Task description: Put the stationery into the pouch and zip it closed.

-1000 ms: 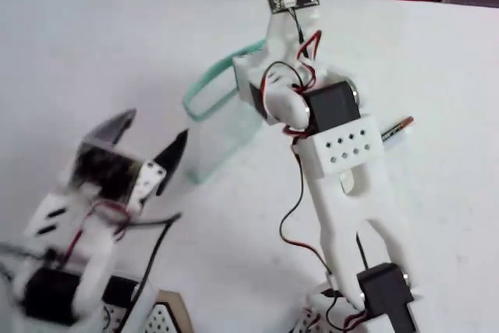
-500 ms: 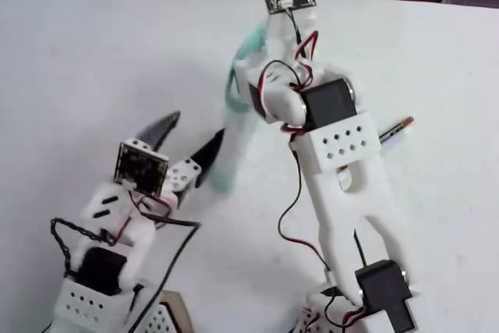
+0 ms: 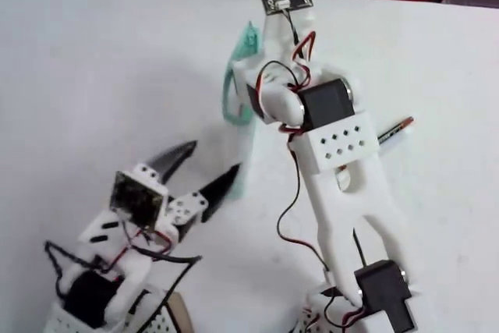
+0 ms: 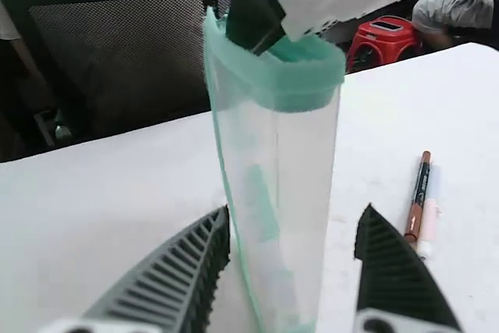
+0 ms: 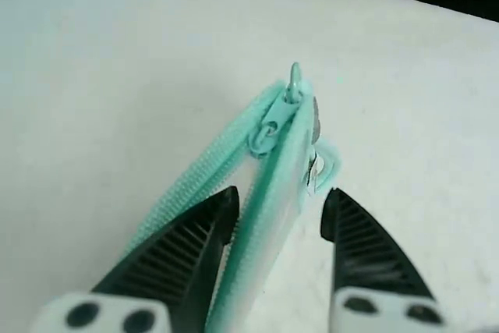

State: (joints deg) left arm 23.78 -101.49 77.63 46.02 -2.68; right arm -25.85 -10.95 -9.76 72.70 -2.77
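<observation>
The translucent pouch (image 3: 238,126) with a teal zip rim hangs upright, its bottom on the white table (image 3: 93,60). My right gripper (image 5: 281,196) stands partly open around the rim, just below the zipper pull (image 5: 293,86). One of its black fingers (image 4: 253,17) reaches into the mouth of the pouch (image 4: 273,169). A pale green stick shows through the pouch wall. My left gripper (image 3: 214,158) stands open at the pouch's lower end, with a jaw on either side (image 4: 292,220) and not touching it. A brown and white pen (image 3: 396,126) lies on the table beside the right arm, also visible past the pouch (image 4: 419,202).
A black mesh chair (image 4: 117,37) and a red object (image 4: 390,33) stand beyond the table's far edge. A small tan block (image 3: 178,313) sits by the left arm's base. Open table lies to the far left.
The pouch has gone from hanging with its rim spread open to hanging upright and narrow. My left arm swung in from the left, and its open jaws now flank the pouch's lower end.
</observation>
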